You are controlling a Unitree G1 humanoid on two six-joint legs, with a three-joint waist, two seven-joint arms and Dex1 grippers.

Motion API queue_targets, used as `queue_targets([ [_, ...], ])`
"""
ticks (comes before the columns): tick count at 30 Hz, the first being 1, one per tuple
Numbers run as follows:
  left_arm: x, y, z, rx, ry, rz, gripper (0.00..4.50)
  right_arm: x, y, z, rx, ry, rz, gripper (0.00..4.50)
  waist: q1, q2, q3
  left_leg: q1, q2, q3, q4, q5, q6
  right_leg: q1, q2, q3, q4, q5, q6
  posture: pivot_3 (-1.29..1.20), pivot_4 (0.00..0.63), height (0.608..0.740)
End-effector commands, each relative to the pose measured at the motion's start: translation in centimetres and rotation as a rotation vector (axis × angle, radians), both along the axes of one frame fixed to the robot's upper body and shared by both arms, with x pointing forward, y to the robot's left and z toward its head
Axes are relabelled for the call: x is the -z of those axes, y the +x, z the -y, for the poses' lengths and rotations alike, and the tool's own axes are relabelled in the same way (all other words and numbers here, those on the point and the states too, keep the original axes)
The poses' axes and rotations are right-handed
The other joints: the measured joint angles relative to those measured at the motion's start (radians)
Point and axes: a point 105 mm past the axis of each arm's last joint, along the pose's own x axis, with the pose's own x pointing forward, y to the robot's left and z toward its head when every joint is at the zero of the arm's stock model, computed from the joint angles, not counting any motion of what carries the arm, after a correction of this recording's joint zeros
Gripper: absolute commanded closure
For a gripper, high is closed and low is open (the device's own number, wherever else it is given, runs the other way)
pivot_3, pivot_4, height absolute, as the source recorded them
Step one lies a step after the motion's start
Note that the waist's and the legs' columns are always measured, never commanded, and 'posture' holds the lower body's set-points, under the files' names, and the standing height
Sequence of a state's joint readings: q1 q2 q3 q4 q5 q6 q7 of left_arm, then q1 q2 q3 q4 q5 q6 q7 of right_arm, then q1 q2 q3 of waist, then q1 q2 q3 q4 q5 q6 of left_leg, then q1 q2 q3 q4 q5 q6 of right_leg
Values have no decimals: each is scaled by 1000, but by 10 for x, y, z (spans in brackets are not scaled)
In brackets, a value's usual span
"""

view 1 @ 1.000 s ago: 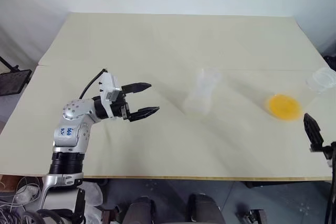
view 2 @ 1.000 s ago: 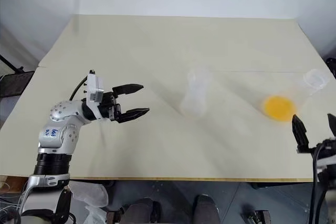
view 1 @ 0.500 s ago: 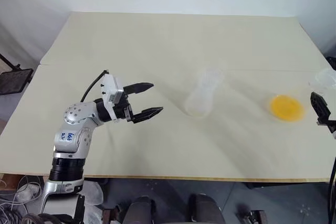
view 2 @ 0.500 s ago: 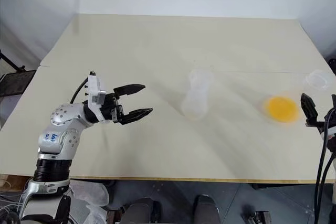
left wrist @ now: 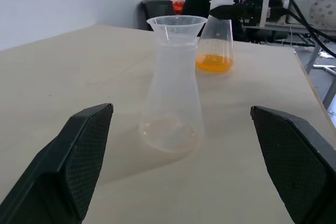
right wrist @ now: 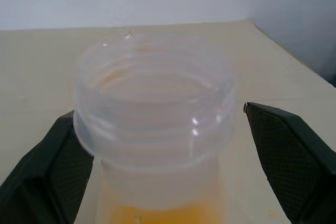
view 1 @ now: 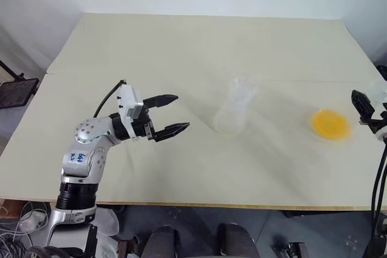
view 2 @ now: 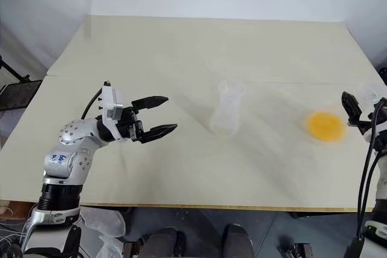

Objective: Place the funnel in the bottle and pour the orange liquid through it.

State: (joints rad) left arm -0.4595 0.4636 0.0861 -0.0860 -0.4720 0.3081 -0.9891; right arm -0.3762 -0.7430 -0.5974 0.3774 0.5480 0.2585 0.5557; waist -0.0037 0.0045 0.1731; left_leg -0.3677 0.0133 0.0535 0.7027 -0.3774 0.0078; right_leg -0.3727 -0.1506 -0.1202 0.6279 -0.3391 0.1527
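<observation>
We see the bottle (view 1: 234, 110) upright mid-table with the funnel (left wrist: 176, 23) already seated in its neck, and the orange liquid (view 1: 330, 124) sits in the larger flask (left wrist: 217, 35) near the table's (view 1: 181, 52) right edge. Right claw (right wrist: 168, 145) is open, its fingers on either side of that flask's threaded mouth, not touching. Left claw (view 1: 171, 113) is open too, hovering left of the bottle, well apart, pointing at it.

A wide, pale beige table (view 1: 181, 52) spans the frame. A small clear conical flask (view 1: 233, 113) stands at centre; a larger clear flask holding orange liquid (view 1: 331, 124) stands at right.
</observation>
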Motion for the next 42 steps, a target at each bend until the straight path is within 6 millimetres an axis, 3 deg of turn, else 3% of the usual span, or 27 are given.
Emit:
queue_targets([
  [1,-14,-6,5,22,-11,58,41,-17,0,6,8,-28,52,0,1,0,0,0,0,0,0,0,0,0,0,0,0,0,0,0,150,740],
  [5,-14,-7,5,13,-13,61,41,-20,3,4,-10,-27,71,0,0,0,0,0,0,0,0,0,0,0,0,0,0,0,0,0,150,740],
  [11,-13,-7,5,4,-14,63,0,-21,6,-2,-51,-26,88,1988,0,0,0,0,0,0,0,0,0,0,0,0,0,0,0,0,150,740],
  [16,-14,-7,6,2,-13,65,0,-28,5,-8,-68,-44,123,2022,0,0,0,-1,0,0,0,0,0,0,0,0,0,0,0,0,150,740],
  [23,-13,-6,6,1,-14,59,0,-83,2,-68,-245,-137,297,2022,-2,0,0,-1,1,-1,0,0,0,-2,0,1,0,0,0,0,150,740],
  [27,-11,-6,8,5,-14,54,0,-110,2,-120,-375,-282,338,2022,-2,0,0,-1,1,-3,0,0,0,-2,0,1,0,0,0,0,150,740],
  [31,-11,-5,8,5,-16,52,0,-110,7,-147,-365,-470,287,2022,3,0,0,-1,1,-5,0,0,0,-2,0,0,0,0,0,0,150,740],
  [37,-9,-5,15,4,-41,48,0,-75,15,-180,-340,-1067,228,2022,9,0,0,-4,-2,-4,0,0,0,-2,-1,-1,-1,0,0,0,150,740],
  [42,-5,-8,20,16,-54,41,0,-79,22,-195,-286,-1109,311,2022,-5,0,0,-3,-1,-3,-1,0,0,-2,-1,-3,0,0,0,0,150,740],
])
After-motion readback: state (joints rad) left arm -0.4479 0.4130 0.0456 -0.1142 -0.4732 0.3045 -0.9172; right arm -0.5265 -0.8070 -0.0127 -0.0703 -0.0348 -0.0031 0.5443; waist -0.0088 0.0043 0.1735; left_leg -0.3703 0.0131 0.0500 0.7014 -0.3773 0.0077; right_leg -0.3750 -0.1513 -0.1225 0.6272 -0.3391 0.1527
